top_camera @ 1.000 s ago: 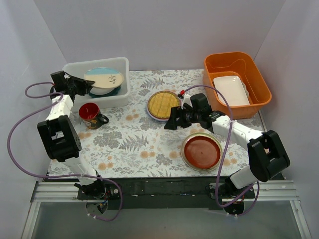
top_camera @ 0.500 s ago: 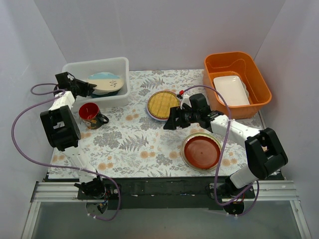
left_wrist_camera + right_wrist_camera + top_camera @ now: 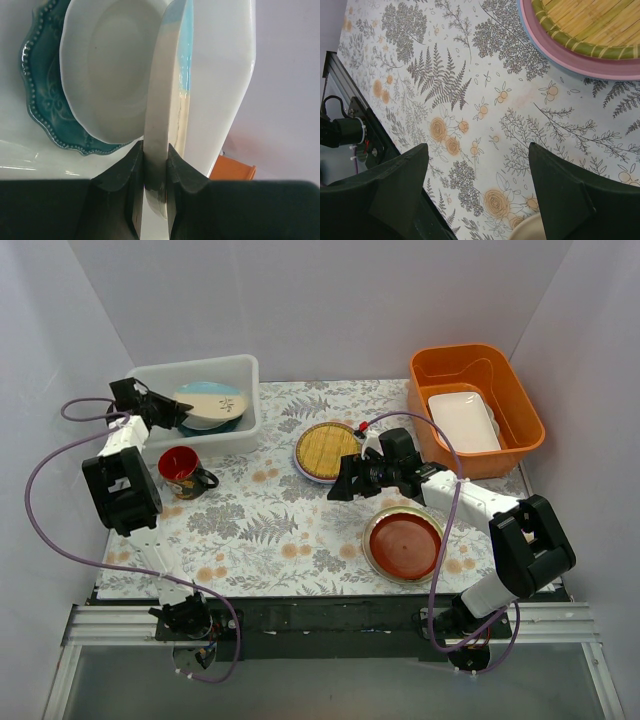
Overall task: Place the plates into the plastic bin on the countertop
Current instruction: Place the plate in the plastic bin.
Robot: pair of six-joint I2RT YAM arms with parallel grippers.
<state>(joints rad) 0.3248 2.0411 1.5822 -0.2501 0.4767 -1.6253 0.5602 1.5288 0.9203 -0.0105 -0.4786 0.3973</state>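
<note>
My left gripper (image 3: 172, 412) is shut on the rim of the cream-and-blue plate (image 3: 213, 403) and holds it tilted inside the white plastic bin (image 3: 242, 430), above the teal scalloped plate (image 3: 40, 105). In the left wrist view both fingers (image 3: 120, 172) clamp the plate's edge (image 3: 162, 100). My right gripper (image 3: 337, 487) is open and empty above the countertop (image 3: 270, 530), between the woven-bamboo yellow plate (image 3: 327, 448) and the red-brown plate (image 3: 404, 544). The bamboo plate (image 3: 590, 25) sits on a stack of other plates.
A red mug (image 3: 183, 468) stands in front of the bin. An orange tub (image 3: 520, 415) at the back right holds a white rectangular dish (image 3: 463, 421). White walls close the left, back and right sides.
My left gripper has moved back and left along the bin's left wall, lowering the cream-and-blue plate further into the bin. My right arm has barely moved.
</note>
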